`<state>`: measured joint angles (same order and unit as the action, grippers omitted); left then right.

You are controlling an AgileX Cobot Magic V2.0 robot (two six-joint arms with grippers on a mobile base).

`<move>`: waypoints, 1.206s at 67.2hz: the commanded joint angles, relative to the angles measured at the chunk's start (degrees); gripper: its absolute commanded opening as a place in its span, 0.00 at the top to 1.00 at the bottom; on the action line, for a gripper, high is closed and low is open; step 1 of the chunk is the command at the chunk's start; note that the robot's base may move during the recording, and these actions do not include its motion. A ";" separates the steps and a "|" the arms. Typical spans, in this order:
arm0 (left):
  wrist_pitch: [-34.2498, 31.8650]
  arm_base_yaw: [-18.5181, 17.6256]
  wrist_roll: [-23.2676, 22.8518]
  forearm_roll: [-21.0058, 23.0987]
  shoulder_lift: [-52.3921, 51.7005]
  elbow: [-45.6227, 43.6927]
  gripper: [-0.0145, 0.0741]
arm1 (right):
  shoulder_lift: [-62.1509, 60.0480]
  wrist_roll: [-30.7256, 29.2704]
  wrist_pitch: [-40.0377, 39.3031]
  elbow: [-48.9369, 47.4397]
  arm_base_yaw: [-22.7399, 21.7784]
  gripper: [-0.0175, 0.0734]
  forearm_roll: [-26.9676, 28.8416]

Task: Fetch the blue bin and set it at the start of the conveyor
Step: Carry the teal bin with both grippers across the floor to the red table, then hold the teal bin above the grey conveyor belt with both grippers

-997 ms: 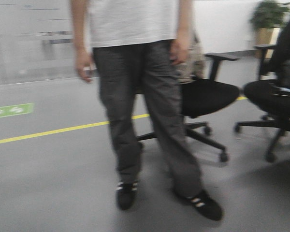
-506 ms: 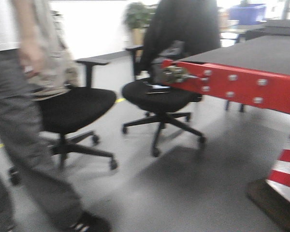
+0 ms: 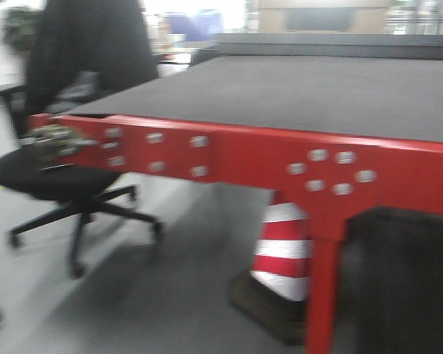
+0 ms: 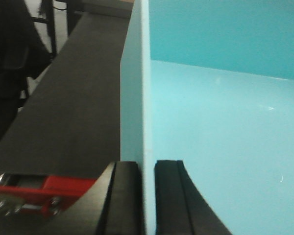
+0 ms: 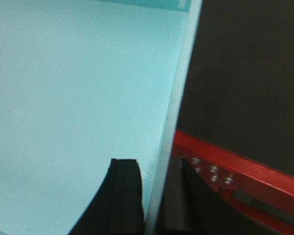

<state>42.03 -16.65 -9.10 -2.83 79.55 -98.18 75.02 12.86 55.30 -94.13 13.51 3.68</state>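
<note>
The blue bin (image 4: 225, 122) is a pale cyan tub held between my two arms. My left gripper (image 4: 148, 169) is shut on its left wall, one finger inside and one outside. My right gripper (image 5: 157, 166) is shut on its right wall (image 5: 179, 98) the same way; the bin's inside (image 5: 73, 98) fills that view. The conveyor start is a wide dark grey belt (image 3: 295, 88) with a red front edge strip (image 3: 251, 158). It shows below the bin in the left wrist view (image 4: 73, 107) and the right wrist view (image 5: 245, 73). The bin and grippers are out of the front view.
A black office chair (image 3: 59, 184) with a dark jacket on its back stands left of the conveyor. A red and white traffic cone (image 3: 284, 251) stands under the belt beside a red leg (image 3: 321, 295). A dark box (image 3: 406, 280) sits at the lower right.
The front view has swung right: the standing person and nearer chair have slid off to the left, and the conveyor with its red edge now fills the view, closer.
</note>
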 commanded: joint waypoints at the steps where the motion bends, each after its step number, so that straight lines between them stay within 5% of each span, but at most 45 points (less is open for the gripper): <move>1: -4.06 0.89 -0.37 -4.22 -1.08 -0.75 0.96 | -0.87 -1.58 0.74 -0.47 -0.78 0.98 -4.84; 81: -4.06 0.89 -0.37 -4.22 -1.08 -0.75 0.96 | -0.87 -1.58 0.74 -0.47 -0.78 0.98 -4.84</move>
<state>41.73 -16.65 -9.10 -2.93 79.54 -98.18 75.02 12.86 55.30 -94.13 13.51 3.80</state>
